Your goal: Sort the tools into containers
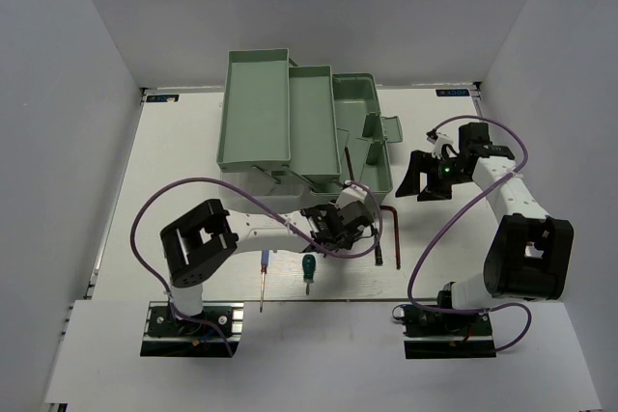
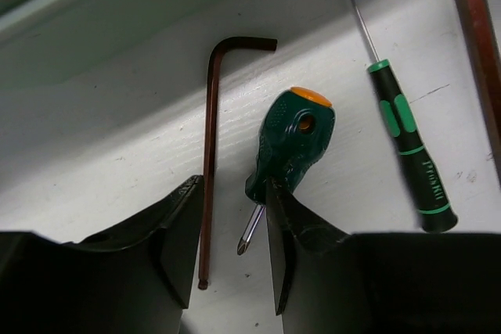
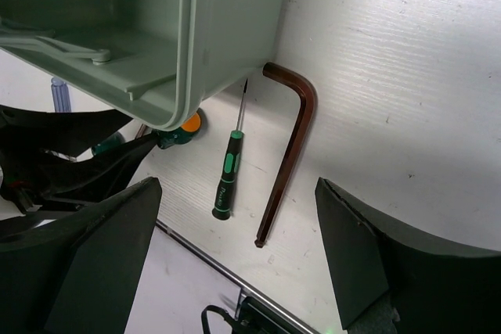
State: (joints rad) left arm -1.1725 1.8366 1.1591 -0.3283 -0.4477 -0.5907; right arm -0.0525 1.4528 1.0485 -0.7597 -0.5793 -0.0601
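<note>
The mint-green toolbox [image 1: 253,147] stands open at the back, its trays [image 1: 314,163] fanned out. My left gripper [image 2: 235,248] is open and low over the table in front of it [image 1: 338,225]. A thin reddish-brown hex key [image 2: 210,154] lies along its left finger. A stubby green screwdriver with an orange cap [image 2: 291,142] lies at its right finger, tip between the jaws. A slim green-and-black screwdriver [image 2: 409,158] and a thick hex key [image 3: 290,150] lie to the right. My right gripper [image 3: 239,248] is open and empty, above those two [image 1: 433,178].
A blue-handled screwdriver [image 1: 263,279] and a second stubby green screwdriver [image 1: 308,267] lie near the table's front edge. The toolbox's lid and trays [image 1: 379,130] fold out to the left. The toolbox corner [image 3: 196,76] overhangs the tools in the right wrist view.
</note>
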